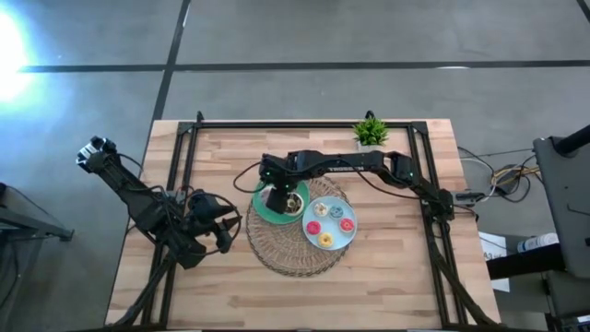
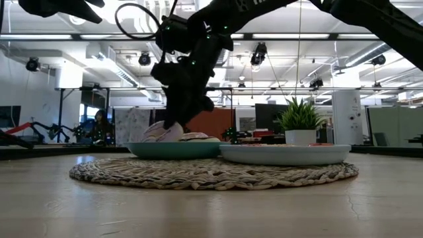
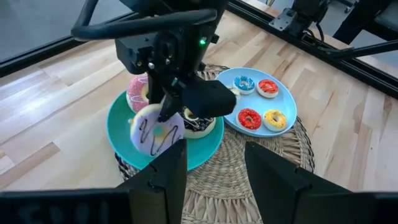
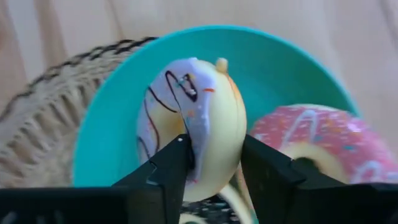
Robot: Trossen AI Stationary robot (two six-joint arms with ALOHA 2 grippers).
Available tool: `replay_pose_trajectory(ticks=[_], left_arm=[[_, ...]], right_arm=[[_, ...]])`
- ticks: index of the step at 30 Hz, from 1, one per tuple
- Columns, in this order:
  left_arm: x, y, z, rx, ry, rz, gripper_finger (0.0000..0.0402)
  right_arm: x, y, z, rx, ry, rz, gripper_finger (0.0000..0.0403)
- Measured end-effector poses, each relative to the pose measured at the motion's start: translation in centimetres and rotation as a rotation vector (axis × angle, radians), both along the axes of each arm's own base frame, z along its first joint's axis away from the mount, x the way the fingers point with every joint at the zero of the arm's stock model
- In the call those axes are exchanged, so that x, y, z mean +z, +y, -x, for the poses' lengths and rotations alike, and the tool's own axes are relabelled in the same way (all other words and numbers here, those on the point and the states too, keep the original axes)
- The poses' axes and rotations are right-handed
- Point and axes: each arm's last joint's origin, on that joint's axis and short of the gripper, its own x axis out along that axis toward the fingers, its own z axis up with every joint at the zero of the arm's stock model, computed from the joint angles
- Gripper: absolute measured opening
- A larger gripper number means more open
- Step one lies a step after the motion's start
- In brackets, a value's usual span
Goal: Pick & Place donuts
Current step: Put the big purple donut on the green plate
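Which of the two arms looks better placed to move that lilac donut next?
The right one, probably. Its gripper is already clamped on the lilac donut, tilted on edge over the green plate. The left gripper hangs off to the side, empty.

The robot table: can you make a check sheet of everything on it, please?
Surface: wood table, round woven mat in the middle.
Job's things: lilac donut held on edge over green plate; pink donut and brown donut on it; five small donuts on blue plate.
Clutter: potted plant.
Grippers: right gripper grips the lilac donut; left gripper open, off the mat's left side.
Cables: wires beside the table's right edge.
Surroundings: workshop room.
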Motion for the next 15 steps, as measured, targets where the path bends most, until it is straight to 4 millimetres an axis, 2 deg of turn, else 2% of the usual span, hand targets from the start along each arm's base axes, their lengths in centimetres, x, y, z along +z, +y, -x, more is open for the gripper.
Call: replay_pose_trajectory(ticks=[10,15], left_arm=[[0.0,0.0,0.0,0.001,0.0,-0.001,0.0135],[-0.1,0.1,0.1,0.001,0.008,-0.009,0.0135]], right_arm=[[0.5,1.2,-0.2,0.059,0.018,0.221,0.0169],[0.4,1.5,-0.1,0.072,0.023,0.15,0.0182]])
